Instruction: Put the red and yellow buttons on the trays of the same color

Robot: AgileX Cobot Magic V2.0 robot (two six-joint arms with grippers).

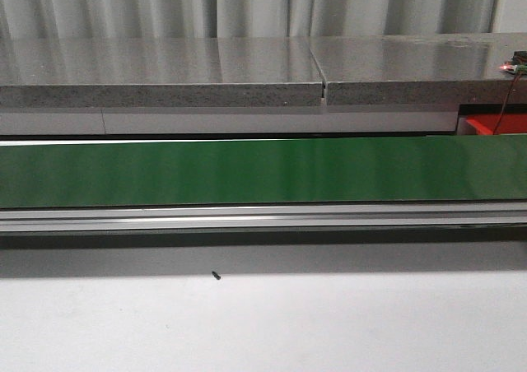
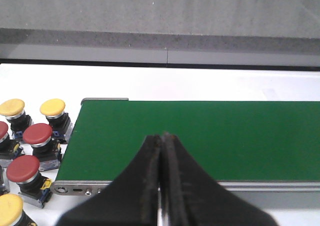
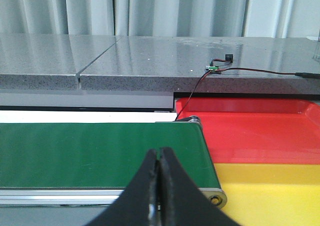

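In the left wrist view, several red buttons [image 2: 37, 134] and yellow buttons [image 2: 52, 107] stand on the white table beside the end of the green conveyor belt [image 2: 210, 136]. My left gripper [image 2: 161, 136] is shut and empty over the belt's near edge. The right wrist view shows the red tray [image 3: 260, 131] and the yellow tray [image 3: 280, 191] side by side at the belt's [image 3: 100, 153] other end, both bare where visible. My right gripper [image 3: 160, 152] is shut with nothing in it, over the belt's near edge. Neither gripper appears in the front view.
A grey stone counter [image 1: 247, 72] runs behind the belt [image 1: 263, 170]. A small circuit board with a wire [image 3: 215, 68] lies on the counter near the red tray. A tiny dark speck [image 1: 216, 276] lies on the white table in front of the belt.
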